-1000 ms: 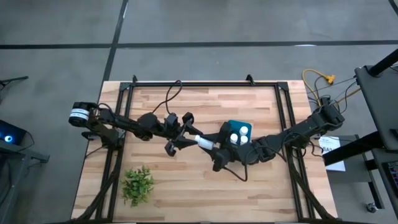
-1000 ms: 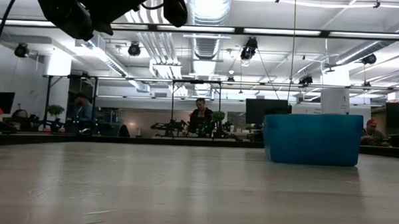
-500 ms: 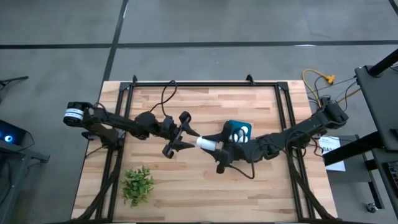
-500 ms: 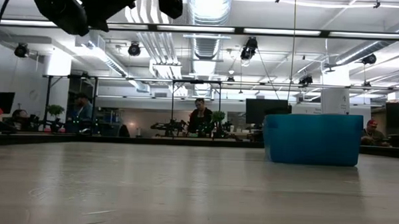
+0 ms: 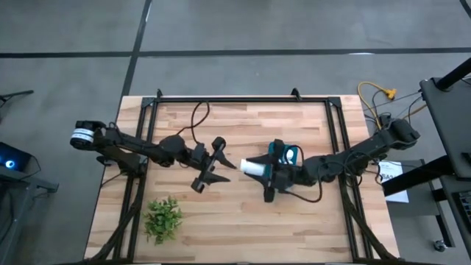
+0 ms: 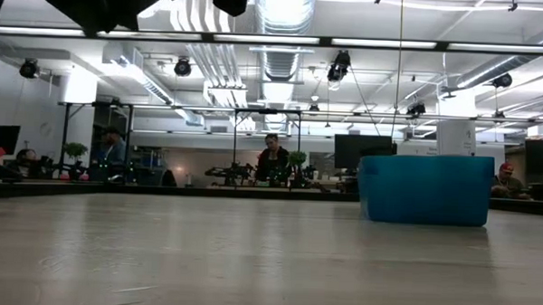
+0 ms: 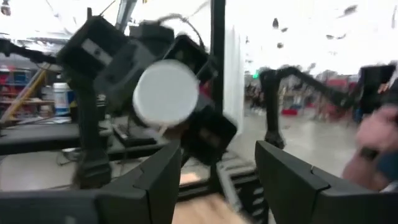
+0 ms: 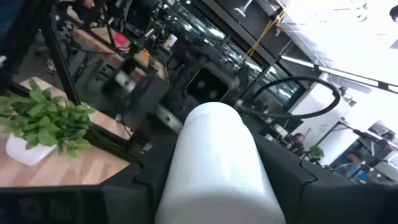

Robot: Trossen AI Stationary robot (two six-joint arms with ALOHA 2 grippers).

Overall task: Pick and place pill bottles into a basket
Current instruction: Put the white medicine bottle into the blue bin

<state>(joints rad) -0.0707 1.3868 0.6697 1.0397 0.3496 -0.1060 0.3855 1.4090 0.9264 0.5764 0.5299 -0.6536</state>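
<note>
My right gripper (image 5: 268, 169) is shut on a white pill bottle (image 5: 254, 167), which lies level above the table's middle with its free end toward my left gripper. My left gripper (image 5: 211, 165) is open and empty, a short way to the bottle's left. In the left wrist view the bottle's round end (image 7: 166, 93) faces the open fingers. The teal basket (image 5: 282, 149) stands on the table, mostly hidden under my right arm. White bottles are inside it. The basket also shows in the low view (image 6: 424, 188). My right gripper pinches the bottle's body (image 8: 186, 186) between its two fingers (image 8: 140, 183), one on each side. The fingers come level from the table's right and lie along the bottle. The bottle is lifted clear and level, its free end (image 5: 246, 165) sticking out toward the table's left.
A small green leafy plant (image 5: 163, 218) stands near the table's near left corner. A black frame (image 5: 221, 99) runs around the wooden table top. People and desks show in the room behind in the low view (image 6: 271, 162).
My left gripper has barely moved. The bottle stays in my right gripper, level and clear of the table, and has gone a little toward the right.
</note>
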